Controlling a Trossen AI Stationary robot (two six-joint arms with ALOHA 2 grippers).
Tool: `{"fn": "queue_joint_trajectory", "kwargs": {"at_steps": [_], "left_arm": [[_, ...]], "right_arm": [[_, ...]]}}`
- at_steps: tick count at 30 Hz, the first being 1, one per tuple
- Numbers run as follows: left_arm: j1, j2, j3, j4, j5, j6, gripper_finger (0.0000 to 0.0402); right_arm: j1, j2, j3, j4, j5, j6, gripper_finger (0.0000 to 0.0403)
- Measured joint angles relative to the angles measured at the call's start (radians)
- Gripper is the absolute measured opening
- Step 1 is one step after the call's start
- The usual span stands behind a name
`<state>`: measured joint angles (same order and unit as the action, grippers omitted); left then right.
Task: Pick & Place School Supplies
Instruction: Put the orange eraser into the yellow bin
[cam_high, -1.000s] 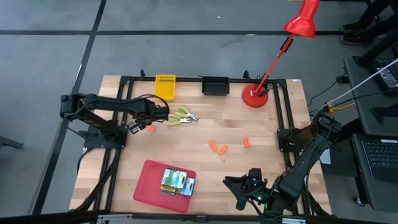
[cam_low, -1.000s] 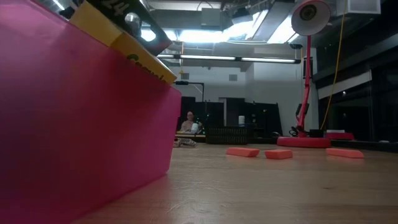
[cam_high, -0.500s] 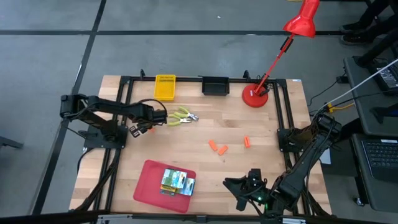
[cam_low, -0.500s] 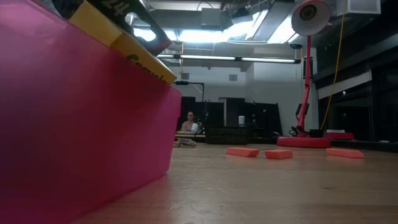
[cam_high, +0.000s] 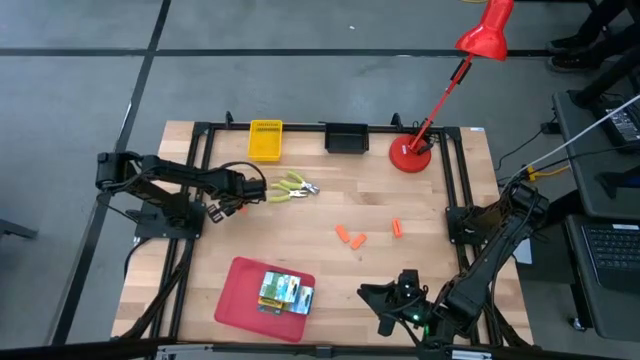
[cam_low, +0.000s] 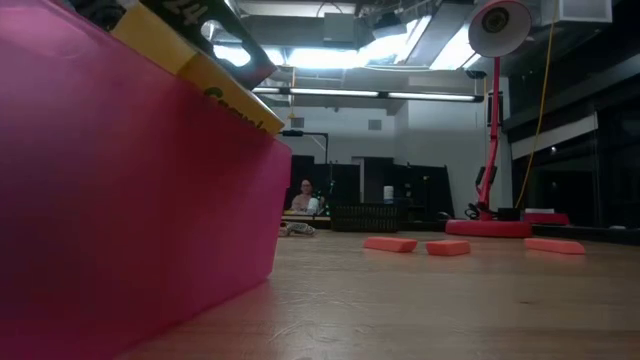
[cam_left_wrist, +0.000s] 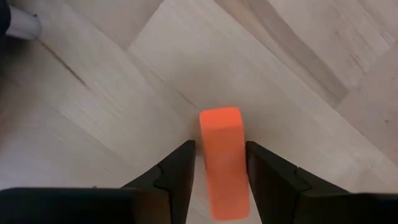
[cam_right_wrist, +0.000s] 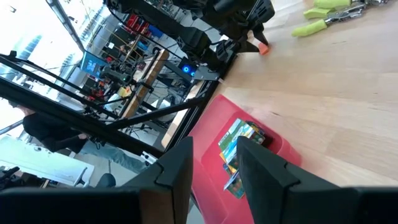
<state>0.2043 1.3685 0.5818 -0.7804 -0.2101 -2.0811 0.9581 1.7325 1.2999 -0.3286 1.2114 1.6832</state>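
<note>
Near edge of the pale wooden table (cam_high: 300, 240), about 6 o'clock from centre: right gripper (cam_high: 400, 296) parked high over the wood, arm idle. Its fingers (cam_right_wrist: 180, 171) stand partly apart with nothing between them.

At 7 o'clock: flat red plastic tray (cam_high: 240, 290) carrying green-and-yellow printed boxes (cam_high: 285, 293), lying flat on the tray's right half. In the low view the tray wall (cam_low: 120, 200) fills the near left, a yellow box edge (cam_low: 200, 70) showing over its rim.

Just right of centre, about 3 o'clock: three small orange rectangular blocks (cam_high: 350, 238) loose on the wood, two touching or nearly so, the third (cam_high: 397, 228) apart to their right.

At 9 to 10 o'clock: left gripper (cam_high: 232, 200) low at the table surface. Wrist view shows another orange block (cam_left_wrist: 222, 158) lying between its fingers (cam_left_wrist: 177, 171); jaws partly open, a pad close on each side. Cannot tell whether the pads press it.

Just right of that gripper: yellow-green handled implements with metal tips (cam_high: 290, 187) lying in a bunch.

Far edge, 11 to 1 o'clock: yellow ribbed container (cam_high: 265, 140), black open bin (cam_high: 346, 137), red desk lamp base (cam_high: 410, 153).
</note>
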Motion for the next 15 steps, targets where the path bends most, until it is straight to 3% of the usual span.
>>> {"fn": "queue_joint_trajectory", "kwargs": {"at_steps": [8,15], "left_arm": [[-0.009,-0.001,-0.001,0.009,-0.019,0.033,0.0069],[-0.119,-0.063,0.064,0.109,-0.080,0.027,0.0063]], "right_arm": [[-0.011,0.000,0.000,0.000,0.001,-0.013,0.0128],[-0.013,0.000,0.000,-0.008,0.018,-0.020,0.0128]]}}
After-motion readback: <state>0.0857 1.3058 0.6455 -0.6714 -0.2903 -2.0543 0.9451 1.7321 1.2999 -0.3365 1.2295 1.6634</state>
